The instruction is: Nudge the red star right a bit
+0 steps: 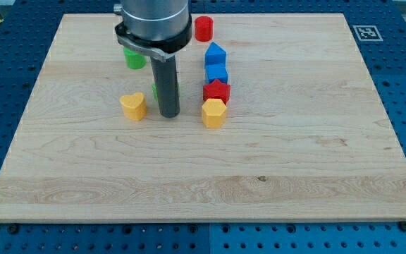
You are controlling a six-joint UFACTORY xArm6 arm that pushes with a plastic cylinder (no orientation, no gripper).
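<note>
The red star lies near the middle of the wooden board, in a column of blocks. A blue block touches it from above and a yellow hexagon touches it from below. My tip rests on the board to the left of the red star, about a block's width away, level with the yellow hexagon. The rod hides most of a green block behind it.
A blue house-shaped block tops the column. A red cylinder stands near the view's top edge. A green cylinder sits under the arm's head. A yellow heart lies left of my tip.
</note>
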